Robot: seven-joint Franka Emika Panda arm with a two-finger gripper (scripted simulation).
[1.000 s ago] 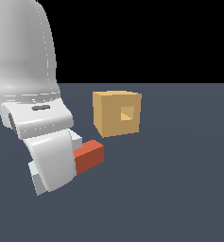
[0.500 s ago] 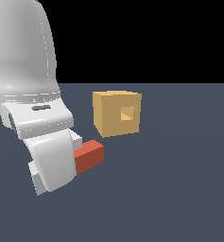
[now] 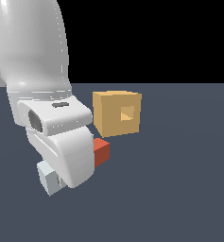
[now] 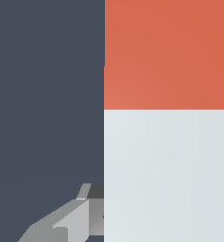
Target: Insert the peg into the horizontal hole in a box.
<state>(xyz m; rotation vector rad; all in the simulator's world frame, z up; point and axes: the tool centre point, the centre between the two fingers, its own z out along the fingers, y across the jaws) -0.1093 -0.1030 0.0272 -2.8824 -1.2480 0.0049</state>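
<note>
The peg (image 3: 101,151) lies low over the dark floor (image 3: 179,189), and most of it is hidden behind the big white arm (image 3: 38,85). Its red end sticks out on the exterior view's right of the arm, and a pale grey end pokes out lower down on the other side. The red end points toward the box (image 3: 117,113) but does not touch it; it sits just in front of the box and a bit lower. The box is a tan cube sitting on the floor. The hole (image 3: 127,113) is a small square in the side face that looks toward the camera, and it has nothing in it. In the wrist view the peg (image 4: 165,118) fills much of the picture, red on one part and pale on the rest. The gripper (image 4: 132,222) is at the pale part. One grey finger (image 4: 66,222) shows beside the peg, and the peg seems to sit between the fingers, held there.
</note>
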